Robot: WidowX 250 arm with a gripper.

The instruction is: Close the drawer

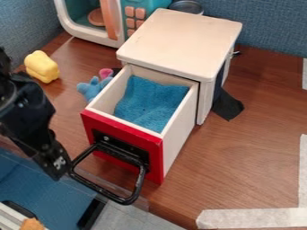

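Note:
The black gripper (53,162) hangs at the left, its lower end close to the left side of the drawer's black loop handle (135,191); whether they touch, I cannot tell. The drawer (178,143) stands pulled well out of the white wooden cabinet (183,38). It has a red front (155,170) and white sides. A blue cloth (150,101) lies inside it.
A yellow toy (42,66) is at the left, and a blue plush toy (91,89) with a pink piece sits beside the drawer. A toy microwave (96,36) stands behind. Black fabric (228,105) lies right of the cabinet; white tape (252,218) marks the table.

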